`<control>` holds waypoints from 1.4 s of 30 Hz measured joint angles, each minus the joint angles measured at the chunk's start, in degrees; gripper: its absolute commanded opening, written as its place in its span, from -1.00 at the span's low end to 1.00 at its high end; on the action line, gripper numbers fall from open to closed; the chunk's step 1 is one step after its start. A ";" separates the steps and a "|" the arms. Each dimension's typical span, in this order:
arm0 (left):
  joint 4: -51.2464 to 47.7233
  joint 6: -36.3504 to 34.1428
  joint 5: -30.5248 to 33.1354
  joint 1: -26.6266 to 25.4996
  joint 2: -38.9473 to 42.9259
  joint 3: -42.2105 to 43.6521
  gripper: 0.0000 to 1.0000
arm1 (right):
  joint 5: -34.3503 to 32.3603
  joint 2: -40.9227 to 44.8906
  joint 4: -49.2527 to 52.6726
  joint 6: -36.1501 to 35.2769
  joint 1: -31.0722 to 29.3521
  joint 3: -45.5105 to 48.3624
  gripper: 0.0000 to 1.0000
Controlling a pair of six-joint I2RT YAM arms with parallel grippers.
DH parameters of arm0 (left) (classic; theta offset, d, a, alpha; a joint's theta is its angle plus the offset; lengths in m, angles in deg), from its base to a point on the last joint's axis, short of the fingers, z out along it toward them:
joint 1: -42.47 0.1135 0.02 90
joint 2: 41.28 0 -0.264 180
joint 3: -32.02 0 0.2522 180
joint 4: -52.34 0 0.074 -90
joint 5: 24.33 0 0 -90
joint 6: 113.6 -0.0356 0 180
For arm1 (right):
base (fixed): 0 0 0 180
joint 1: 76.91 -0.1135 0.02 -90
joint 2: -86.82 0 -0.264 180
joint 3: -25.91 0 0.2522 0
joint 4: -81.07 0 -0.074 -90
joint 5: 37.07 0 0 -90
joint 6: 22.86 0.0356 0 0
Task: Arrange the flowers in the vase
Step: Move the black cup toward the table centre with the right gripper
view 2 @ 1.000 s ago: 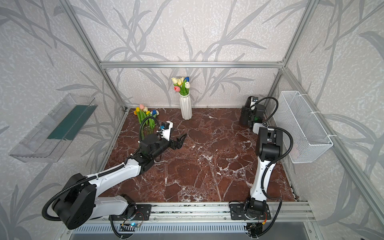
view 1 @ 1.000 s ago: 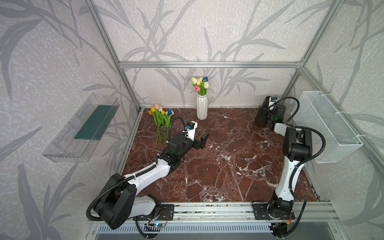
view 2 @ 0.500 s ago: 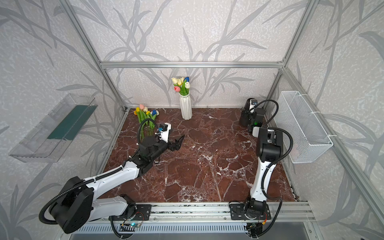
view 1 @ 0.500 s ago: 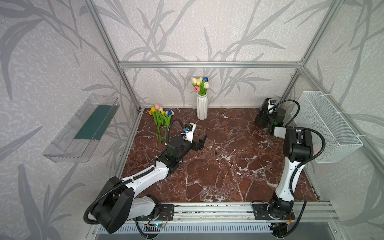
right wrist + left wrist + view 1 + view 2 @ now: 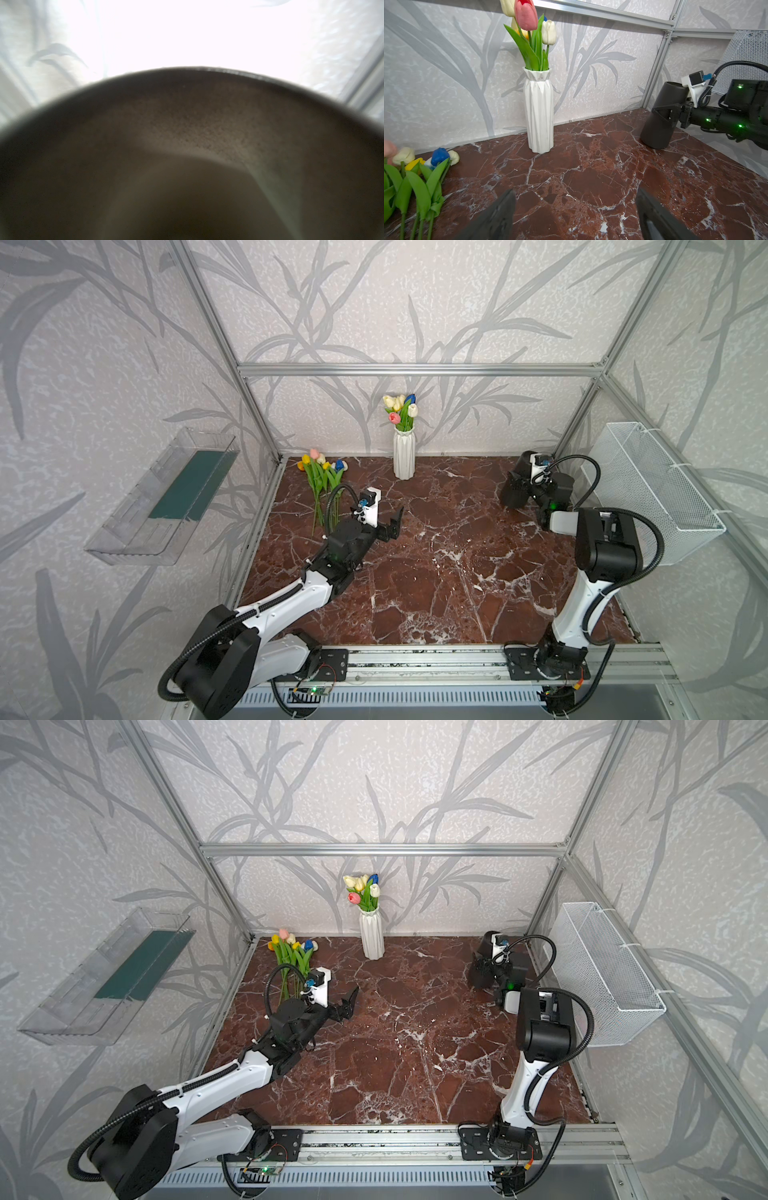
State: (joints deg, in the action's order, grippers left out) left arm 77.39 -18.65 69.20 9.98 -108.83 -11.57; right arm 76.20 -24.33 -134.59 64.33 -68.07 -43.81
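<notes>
Loose flowers (image 5: 322, 485) lie in the back-left corner of the counter (image 5: 457, 572), heads toward the rear wall and stems running forward, close along the counter's left edge. The left claw (image 5: 392, 526), jaws spread and empty, hovers near the stem ends on their inboard side. It is aimed at the white vase (image 5: 404, 456), which stands upright at back centre, already holding several tulips (image 5: 401, 410). The left arm is much the nearer; its reach would probably swing outboard, jaws set across the stems' long axis. The right claw (image 5: 661, 113) pinches a tilted dark pot (image 5: 654, 135) at back right, well apart. The mid-counter lies open.
</notes>
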 measured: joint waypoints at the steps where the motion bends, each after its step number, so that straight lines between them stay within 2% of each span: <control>1: 0.28 -0.33 0.70 0.04 -0.02 0.26 0.84 | 0.57 1.29 -0.04 0.17 -1.42 1.62 -0.42; 5: 0.31 -0.44 3.13 1.07 -0.15 0.35 0.84 | 2.69 7.17 0.98 -0.66 -9.64 6.86 -0.42; 8: -0.76 0.22 5.05 2.97 -0.28 0.07 0.84 | 3.87 12.20 1.77 -2.71 -18.78 9.49 -0.42; 12: -2.03 2.80 6.58 6.56 -0.37 -0.17 0.84 | 5.64 16.74 0.81 -5.27 -31.63 11.50 -0.43; 16: -4.76 6.60 7.17 11.13 -0.37 -0.26 0.81 | 6.05 18.16 0.39 -7.80 -39.41 13.40 -0.43; 20: -8.92 9.27 7.63 14.25 -0.35 -0.70 0.81 | 6.29 18.18 0.92 -8.04 -41.00 15.67 -0.42; 24: -11.87 10.54 7.61 15.04 -0.35 -1.22 0.81 | 6.14 18.01 1.68 -8.26 -41.16 16.00 -0.40; 31: -14.84 10.78 7.28 16.17 -0.46 -1.36 0.81 | 5.92 16.17 -3.39 -6.99 -41.44 18.93 -0.34; 37: -18.56 10.91 4.98 17.92 -3.52 -5.62 0.80 | 6.58 12.31 -9.44 -4.48 -41.59 20.61 -0.31; 42: -19.98 11.47 4.04 18.36 -4.96 -6.56 0.80 | 6.78 10.86 -13.42 -4.07 -42.21 21.33 0.00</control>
State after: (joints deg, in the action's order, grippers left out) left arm 57.41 -7.18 73.24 28.34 -113.79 -18.12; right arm 82.97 -13.47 -148.01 60.27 -110.27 -22.48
